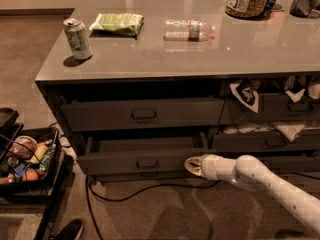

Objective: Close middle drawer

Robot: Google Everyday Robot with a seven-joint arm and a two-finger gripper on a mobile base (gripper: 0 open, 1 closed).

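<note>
The middle drawer (125,160) has a dark grey front and paler grey inner walls. The gripper (192,165), lower centre of the frame by the drawer's right end, is cream-white. The table (210,59) top is glossy pale grey, and the packet (117,23) on it is green.

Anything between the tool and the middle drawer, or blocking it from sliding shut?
Nothing visible. The tool is at the right end of the middle drawer front, apparently touching it. The visible strip of the drawer's interior looks bare, and nothing pokes over its rim.
</note>
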